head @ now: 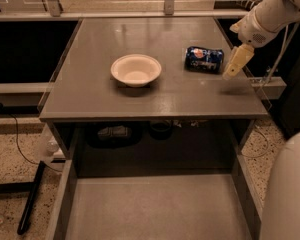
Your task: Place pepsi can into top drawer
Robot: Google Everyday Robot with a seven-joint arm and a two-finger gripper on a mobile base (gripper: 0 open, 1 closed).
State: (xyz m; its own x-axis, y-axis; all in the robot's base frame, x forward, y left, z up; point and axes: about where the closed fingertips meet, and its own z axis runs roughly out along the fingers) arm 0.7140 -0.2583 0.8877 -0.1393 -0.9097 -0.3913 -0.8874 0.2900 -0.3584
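The pepsi can lies on its side on the grey tabletop, right of the white bowl. The gripper hangs from the white arm just right of the can, above the table's right edge, apart from the can. The top drawer stands pulled out below the tabletop, its flat grey bottom bare.
The white arm reaches in from the upper right. A white rounded robot part fills the lower right corner. Dark objects sit in the shelf space under the tabletop. A black stand leg lies on the speckled floor at left.
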